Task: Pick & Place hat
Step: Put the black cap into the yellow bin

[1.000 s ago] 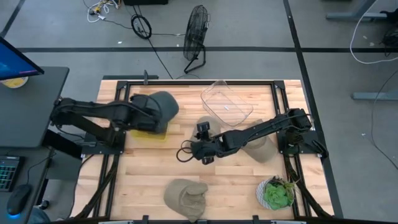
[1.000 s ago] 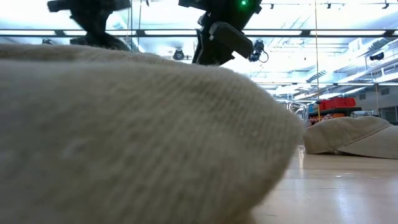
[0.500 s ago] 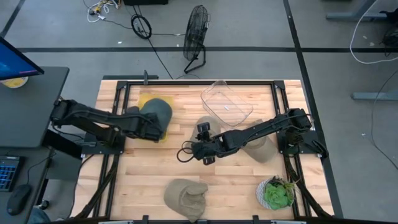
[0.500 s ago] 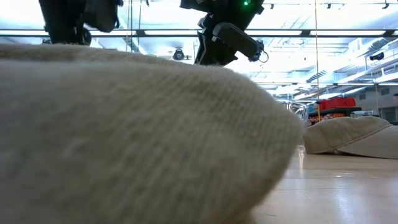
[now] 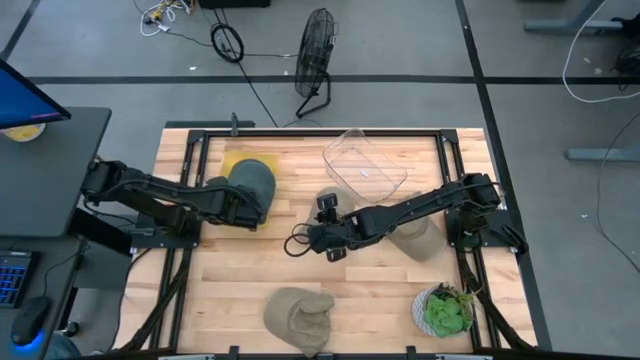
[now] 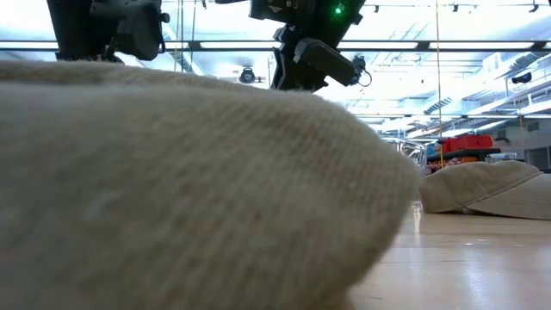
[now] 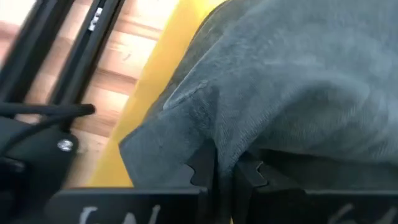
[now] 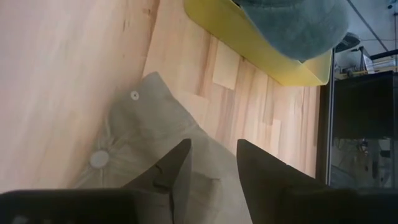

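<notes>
Two grippers, one holding the grey hat

Left gripper pinches the edge of the grey hat, fingers pressed together on the fabric. The hat spreads ahead of the fingers, over the yellow tray. Right gripper hangs mid-table with fingers slightly spread, a beige hat below its tips. Another beige hat lies well apart, at the near edge, beside a potted plant

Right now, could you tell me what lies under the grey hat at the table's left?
A yellow tray lies under the grey hat; only its edges show past the hat. The left tool is shut on the hat's edge. The hat hides whatever may lie in the tray.
</notes>
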